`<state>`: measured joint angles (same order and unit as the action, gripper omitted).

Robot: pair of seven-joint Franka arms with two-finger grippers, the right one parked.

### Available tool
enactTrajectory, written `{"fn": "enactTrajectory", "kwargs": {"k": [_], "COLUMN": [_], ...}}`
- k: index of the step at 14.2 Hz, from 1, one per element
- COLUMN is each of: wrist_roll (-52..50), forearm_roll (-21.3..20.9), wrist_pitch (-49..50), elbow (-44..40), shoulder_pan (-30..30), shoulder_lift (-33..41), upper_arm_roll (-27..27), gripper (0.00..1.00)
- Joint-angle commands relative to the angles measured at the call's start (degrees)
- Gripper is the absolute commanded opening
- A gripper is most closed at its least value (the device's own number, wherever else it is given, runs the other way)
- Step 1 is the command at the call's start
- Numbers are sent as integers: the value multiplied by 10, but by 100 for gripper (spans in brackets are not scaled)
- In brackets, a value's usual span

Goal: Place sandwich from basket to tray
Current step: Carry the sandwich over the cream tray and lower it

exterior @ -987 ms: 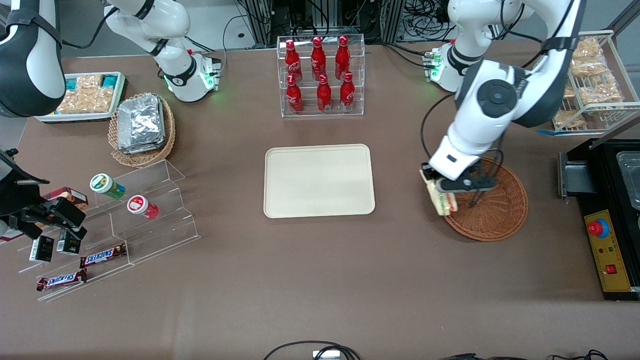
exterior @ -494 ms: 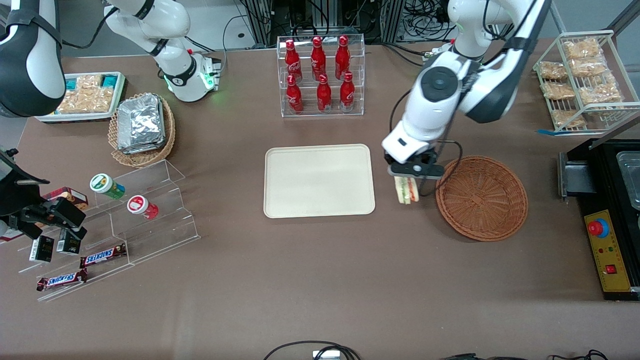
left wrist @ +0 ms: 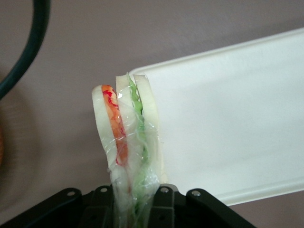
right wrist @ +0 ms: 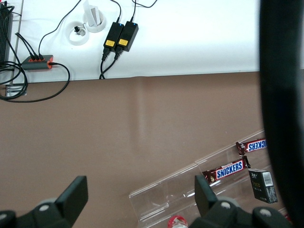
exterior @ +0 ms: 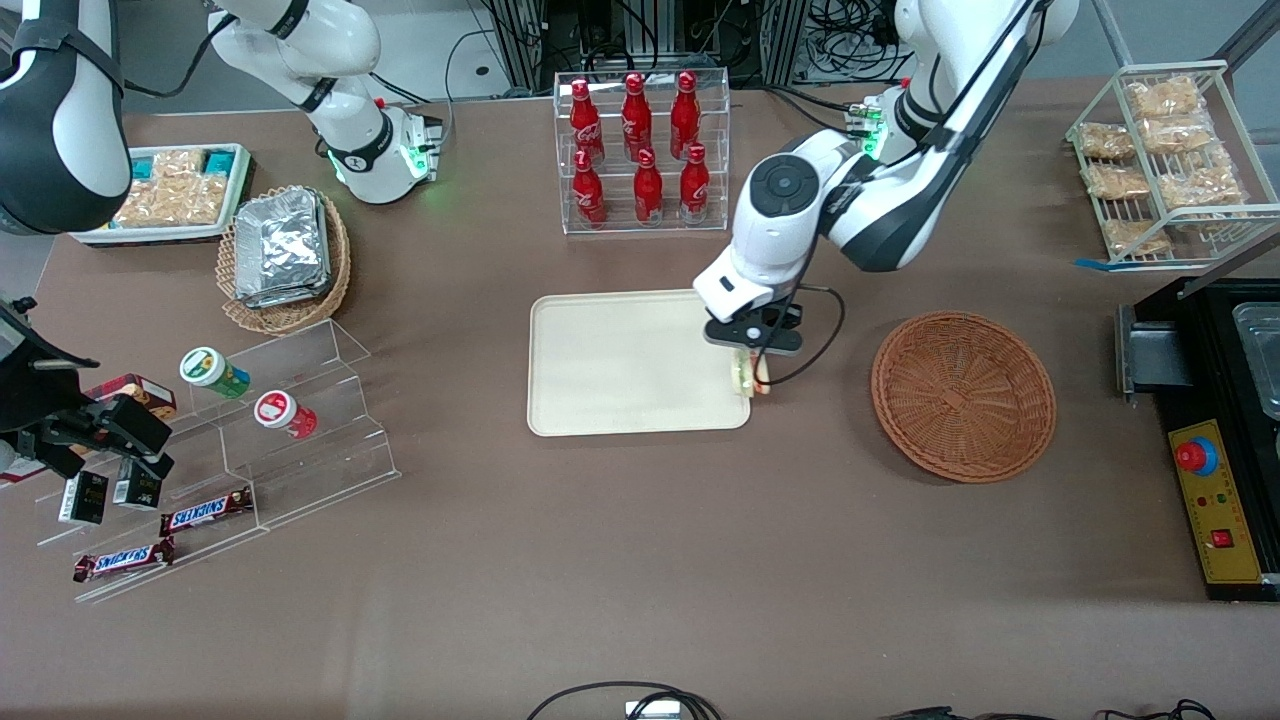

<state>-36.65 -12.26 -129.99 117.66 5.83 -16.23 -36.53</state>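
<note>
While gripper [exterior: 752, 358] clamps one sandwich [exterior: 746, 376] over tray [exterior: 620, 360] edge; one basket [exterior: 963, 396], nothing inside.

gripper [exterior: 750, 366] with sandwich [exterior: 746, 376] over tray [exterior: 620, 365] edge | basket [exterior: 963, 396] beside tray

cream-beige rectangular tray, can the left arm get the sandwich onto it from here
Probably yes. The gripper is shut on the wrapped triangular sandwich at the edge of the cream-beige rectangular tray, with nothing between them.

Cream tray [exterior: 620, 360], reddish-brown woven basket [exterior: 963, 396]
</note>
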Motion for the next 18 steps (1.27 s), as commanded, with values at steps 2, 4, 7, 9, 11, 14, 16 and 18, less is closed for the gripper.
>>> {"fn": "enactTrajectory", "kwargs": {"k": [2, 4, 7, 9, 11, 14, 16, 18], "wrist_roll": [-31, -47, -54, -61, -73, -74, -76, -85], "forearm_roll": [-52, -65, -67, -68, -68, -69, -80, -84], "wrist_pitch": [-2, -2, -3, -14, -32, -32, -32, -32], "elbow": [-27, -44, -61, -67, -68, -67, -67, -67], "shoulder_pan": [25, 45, 46, 58, 60, 61, 68, 68], "shoulder_lift": [-62, -94, -122, -137, -147, -154, -159, -167], "upper_arm_roll": [1, 1, 1, 1, 2, 2, 2, 3], "gripper": [0, 0, 0, 0, 0, 0, 0, 0]}}
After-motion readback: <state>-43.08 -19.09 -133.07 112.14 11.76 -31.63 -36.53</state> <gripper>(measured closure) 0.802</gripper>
